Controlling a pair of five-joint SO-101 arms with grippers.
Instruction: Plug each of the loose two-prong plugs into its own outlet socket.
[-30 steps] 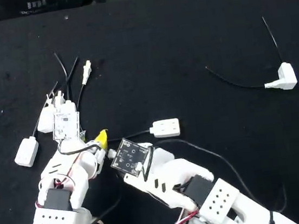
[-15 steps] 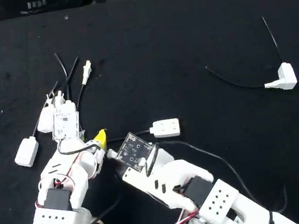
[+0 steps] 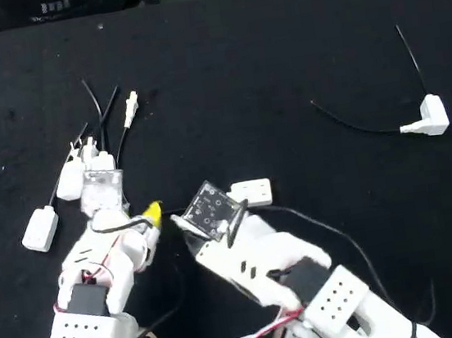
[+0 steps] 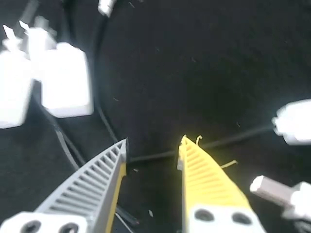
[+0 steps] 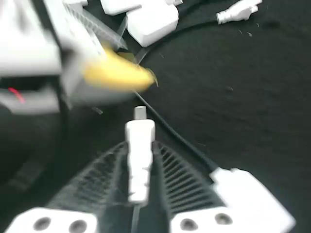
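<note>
Item: my right gripper [image 5: 141, 162], pinching a plug [image 5: 140, 138], has swung nearer the outlet socket [image 3: 257, 188]. Left gripper [image 4: 153, 150] spread. Insertion pending.

Socket cluster [image 3: 69, 183]: left, beyond left gripper [image 4: 153, 143].
Held plug [image 5: 140, 132]: in right gripper [image 5: 141, 149].
Single socket [image 3: 253, 189]: centre.
Plug already in its socket: far right.

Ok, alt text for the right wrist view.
The right gripper, grey ribbed fingers shut, holds a small white two-prong plug above the black table. A white outlet socket block lies nearby; the other arm's yellow finger is beyond.
</note>
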